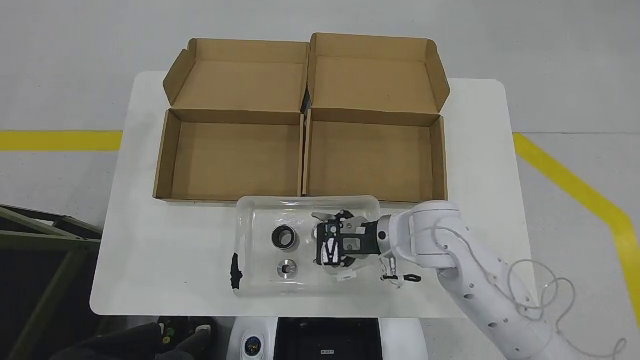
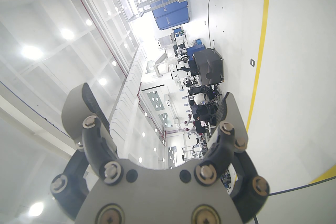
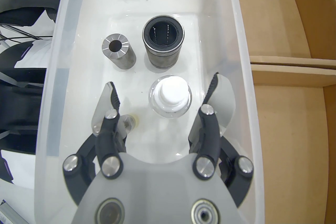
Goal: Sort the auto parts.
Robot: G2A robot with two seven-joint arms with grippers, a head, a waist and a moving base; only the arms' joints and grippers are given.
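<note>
Here, the white-capped part [image 3: 170, 97], a round clear shell with a matte white plug, lies in the clear bin [image 3: 237, 25]. It sits between the fingers of my right gripper [image 3: 163, 86], which is spread wide, with a gap on either side of the part, gripping nothing. Just past it stands a black cylinder [image 3: 163, 41] with rows of tiny balls inside its bore. Beside that is a smaller grey metal sleeve [image 3: 118, 51] with a slotted face. A small stub [image 3: 130, 121] peeks from behind one finger; I cannot tell what it is. My right wrist gives me those textures. The top view gives the layout: the bin on the white table [image 1: 130, 260], on my side of it, with two open cardboard boxes [image 1: 230, 160] side by side just beyond. My left gripper [image 2: 156, 93] is spread open too, empty, aimed at a bright hall.
</note>
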